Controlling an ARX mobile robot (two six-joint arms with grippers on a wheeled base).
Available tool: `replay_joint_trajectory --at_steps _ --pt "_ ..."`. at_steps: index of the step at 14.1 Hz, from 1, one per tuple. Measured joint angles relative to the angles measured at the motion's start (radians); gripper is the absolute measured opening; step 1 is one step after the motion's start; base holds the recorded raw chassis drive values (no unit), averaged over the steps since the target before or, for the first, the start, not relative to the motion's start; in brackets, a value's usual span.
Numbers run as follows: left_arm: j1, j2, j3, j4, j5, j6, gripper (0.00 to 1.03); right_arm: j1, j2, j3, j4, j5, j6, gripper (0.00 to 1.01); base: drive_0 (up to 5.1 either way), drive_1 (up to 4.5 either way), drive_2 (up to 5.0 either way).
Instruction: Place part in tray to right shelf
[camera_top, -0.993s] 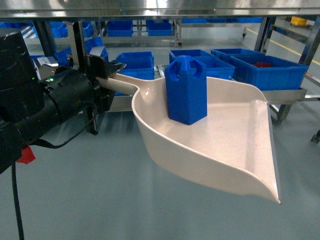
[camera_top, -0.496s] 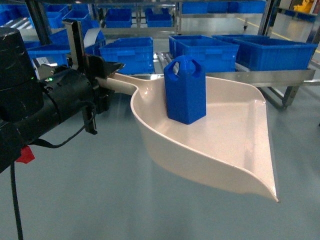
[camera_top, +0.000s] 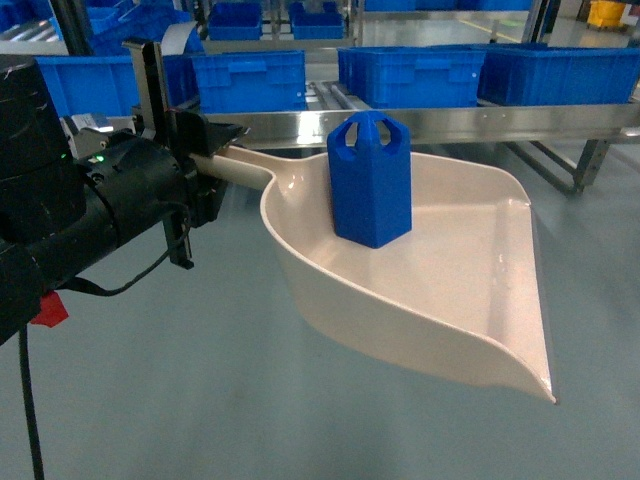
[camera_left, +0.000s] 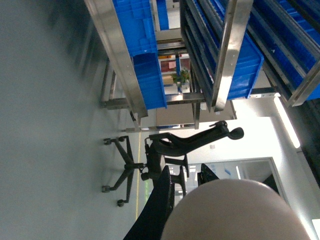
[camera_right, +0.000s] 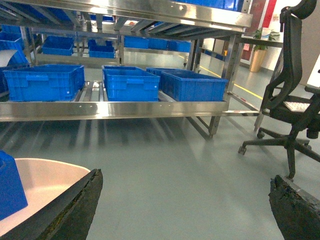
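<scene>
Part (camera_top: 370, 180) hides tray (camera_top: 450, 270) floor behind it.

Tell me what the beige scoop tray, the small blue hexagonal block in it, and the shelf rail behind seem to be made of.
The beige dustpan-shaped scoop tray looks like moulded plastic: smooth, faintly speckled, softly glossy rim. The small blue hexagonal block also appears plastic: uniform saturated colour, dull sheen, crisp moulded edges. The flat shelf rail looks like brushed stainless steel: grey, streaky reflections.
</scene>
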Motion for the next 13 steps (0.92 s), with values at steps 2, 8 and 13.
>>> replay_joint_trajectory --at_steps 2,8,13 --pt "0.0 0.0 0.0 0.0 0.0 0.0 0.12 0.0 0.0 0.0 0.0 0.0 0.0 0.98 0.0 0.0 0.0" --pt "0.0 0.0 -0.002 0.0 0.0 0.002 0.12 0.0 0.0 0.0 -0.001 0.0 0.0 0.98 0.0 0.0 0.0" --pt "-0.002 0.0 -0.002 0.0 0.0 0.002 0.12 0.0 -0.001 0.0 0.001 0.0 0.0 0.98 0.0 4.1 -4.2"
